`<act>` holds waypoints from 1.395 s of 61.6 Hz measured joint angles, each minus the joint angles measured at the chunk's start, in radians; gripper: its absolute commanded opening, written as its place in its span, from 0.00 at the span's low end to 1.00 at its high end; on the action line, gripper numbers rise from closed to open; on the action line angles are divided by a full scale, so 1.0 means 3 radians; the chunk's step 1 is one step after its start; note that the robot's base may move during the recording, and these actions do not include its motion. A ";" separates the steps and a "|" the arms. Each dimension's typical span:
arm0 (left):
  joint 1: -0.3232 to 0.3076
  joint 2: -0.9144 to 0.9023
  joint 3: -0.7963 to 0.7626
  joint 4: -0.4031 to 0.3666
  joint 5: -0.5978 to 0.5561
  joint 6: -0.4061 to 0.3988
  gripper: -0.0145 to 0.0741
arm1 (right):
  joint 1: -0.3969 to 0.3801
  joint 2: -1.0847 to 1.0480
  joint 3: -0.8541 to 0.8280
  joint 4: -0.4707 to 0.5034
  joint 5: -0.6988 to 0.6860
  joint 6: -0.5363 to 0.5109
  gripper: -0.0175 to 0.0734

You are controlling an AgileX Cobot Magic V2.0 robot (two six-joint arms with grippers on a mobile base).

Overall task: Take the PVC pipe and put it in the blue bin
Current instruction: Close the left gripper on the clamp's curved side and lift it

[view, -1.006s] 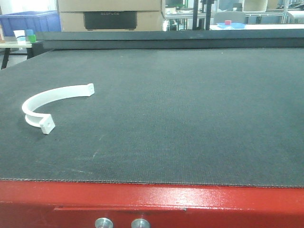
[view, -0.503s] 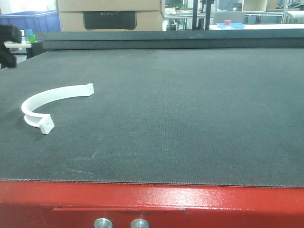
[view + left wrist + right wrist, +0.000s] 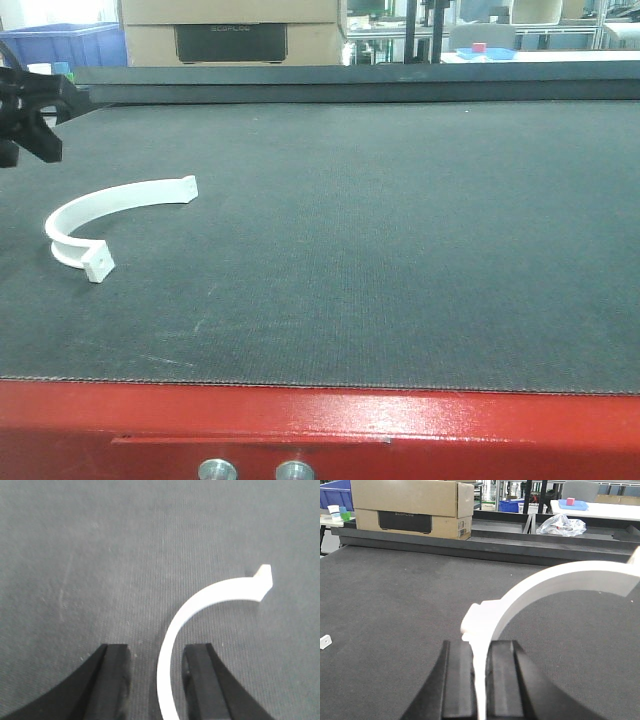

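Observation:
A white curved PVC pipe piece (image 3: 110,205) lies on the dark mat at the left. My left gripper (image 3: 45,120) hangs at the left edge, above and behind it. In the left wrist view that gripper (image 3: 157,650) is open, and the white arc (image 3: 210,597) runs between its fingers, closer to the right finger (image 3: 200,680). My right gripper (image 3: 480,645) is shut on a second white curved PVC piece (image 3: 560,580) and holds it above the mat. It is out of the front view. A blue bin (image 3: 70,42) stands beyond the table's far left corner.
The dark mat (image 3: 400,230) covers the table, with a red front edge (image 3: 320,425). A cardboard box (image 3: 230,30) stands behind the far edge. A plastic bag (image 3: 562,525) and a small white bit (image 3: 325,641) show in the right wrist view.
My left gripper has come into the front view from the left edge and moved right, toward the pipe on the mat. The pipe on the mat has not moved.

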 measured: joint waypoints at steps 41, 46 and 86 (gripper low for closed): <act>-0.0127 0.0351 -0.0031 -0.0222 0.0056 0.0000 0.55 | 0.0000 0.0000 0.0000 0.0000 -0.0022 0.0000 0.01; -0.0127 0.0363 -0.0031 -0.0222 0.0058 0.0000 0.55 | 0.0000 0.0000 0.0000 0.0000 -0.0038 0.0000 0.01; -0.0127 0.0417 -0.0031 -0.0222 0.0058 0.0000 0.50 | 0.0000 0.0000 0.0000 0.0000 -0.0109 0.0000 0.01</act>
